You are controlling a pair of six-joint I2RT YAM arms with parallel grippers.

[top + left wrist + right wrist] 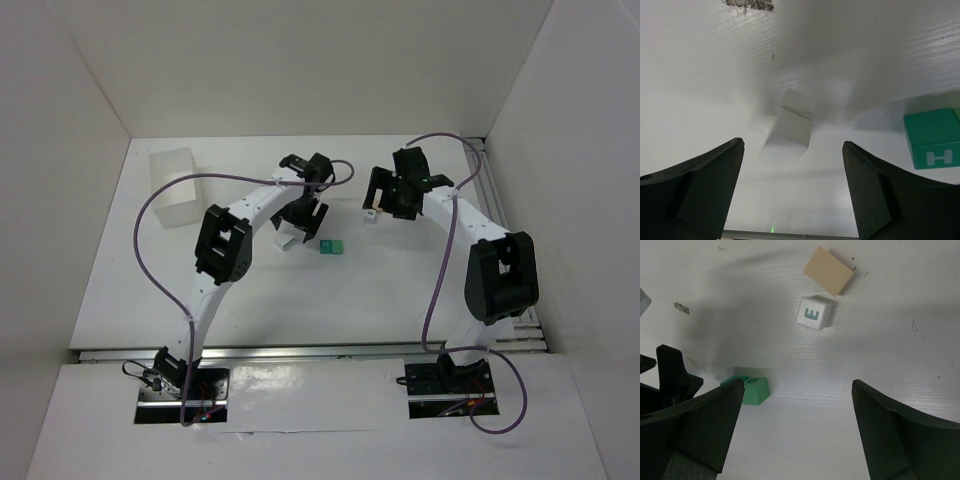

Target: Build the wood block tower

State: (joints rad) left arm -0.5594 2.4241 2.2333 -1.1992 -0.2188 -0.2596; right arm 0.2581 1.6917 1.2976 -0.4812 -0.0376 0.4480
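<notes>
left gripper [792,147] open, empty, white block [792,127] between its jaws | teal cube [932,137] just right of it, we're nearer with left | right gripper [797,385] open too, tan block [828,271] + E cube [813,313] ahead

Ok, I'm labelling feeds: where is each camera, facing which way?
Top external: high behind, looking down on table, left arm, right arm.
Left wrist: faces down at white block, teal block; own fingers show.
Right wrist: faces down at tan block, white E cube; own fingers.
Shared: teal block, in top and left wrist.
</notes>
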